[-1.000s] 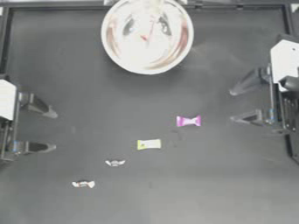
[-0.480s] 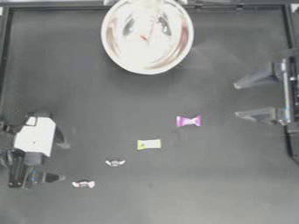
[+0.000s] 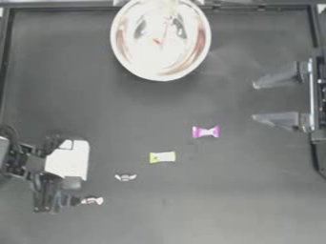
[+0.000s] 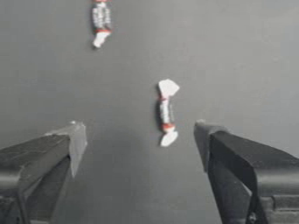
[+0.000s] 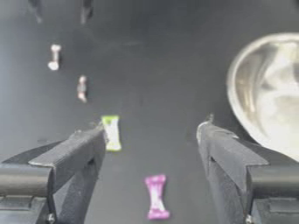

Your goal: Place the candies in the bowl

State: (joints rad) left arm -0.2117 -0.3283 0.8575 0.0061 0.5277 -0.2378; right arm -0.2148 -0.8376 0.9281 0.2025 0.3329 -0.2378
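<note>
Top view: left gripper (image 3: 71,202) has swung to lower left, jaws spread beside a white candy (image 3: 92,201); pickup looks imminent.

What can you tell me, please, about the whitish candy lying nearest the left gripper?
The whitish candy is a tiny wrapped sweet with a slim striped body, reddish bands at each end and flared, twisted white wrapper tails. It lies flat on the dark table, untouched, in line with the gap between the open jaws of the left gripper, just ahead of their tips. From above it sits at the near-left part of the table. A second whitish candy lies apart from it.
</note>
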